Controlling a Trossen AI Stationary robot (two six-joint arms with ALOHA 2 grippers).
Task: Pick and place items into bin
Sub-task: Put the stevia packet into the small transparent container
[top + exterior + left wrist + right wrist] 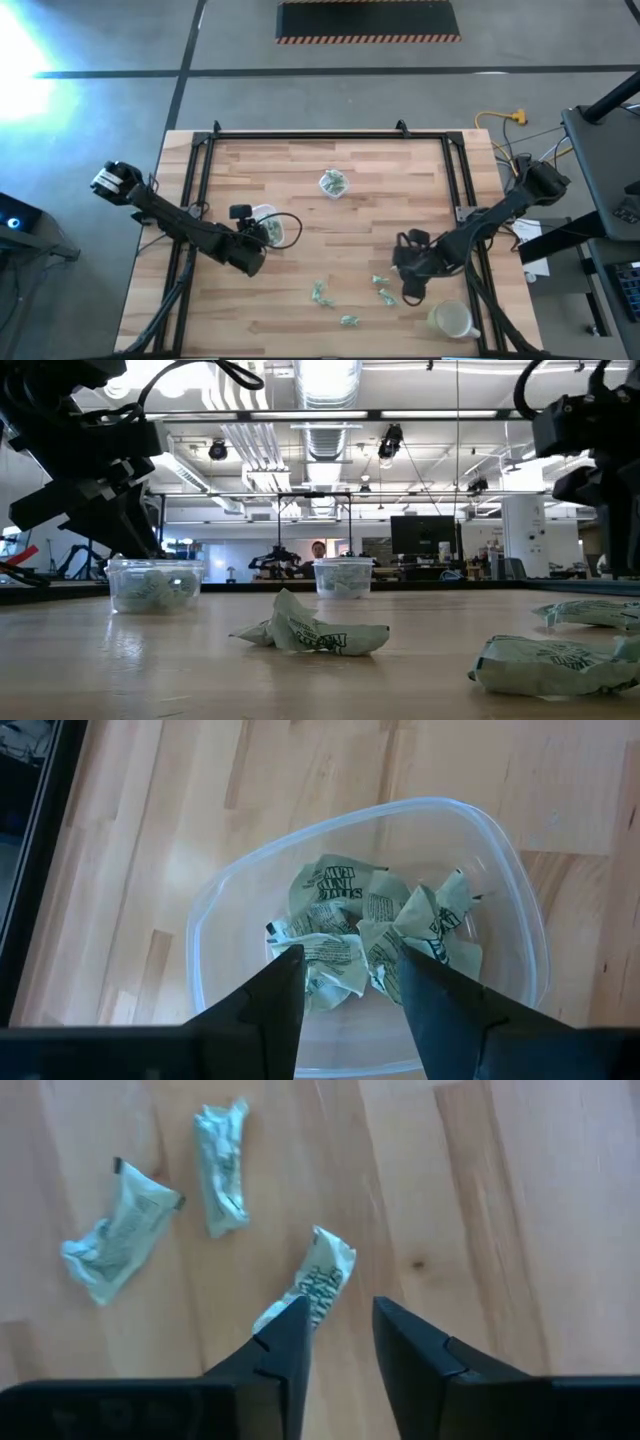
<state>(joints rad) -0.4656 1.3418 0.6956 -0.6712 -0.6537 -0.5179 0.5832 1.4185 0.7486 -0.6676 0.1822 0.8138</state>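
Observation:
Four pale green-and-white wrapped items (320, 293) (350, 320) (383, 290) lie loose on the wooden table near its front. My right gripper (338, 1312) is above them, pointing down and open with bare wood between its fingers. One item (318, 1280) lies just beside one fingertip. My left gripper (350, 965) stands open over a clear bin (500, 870) at the table's left. The bin holds several wrapped items (370, 920), and the gripper's fingers are empty.
A second clear container (333, 183) with wrapped pieces stands at the far middle of the table. A pale mug (452, 320) stands at the near right corner, close to my right arm. A black frame (330, 136) runs along the table's far and side edges.

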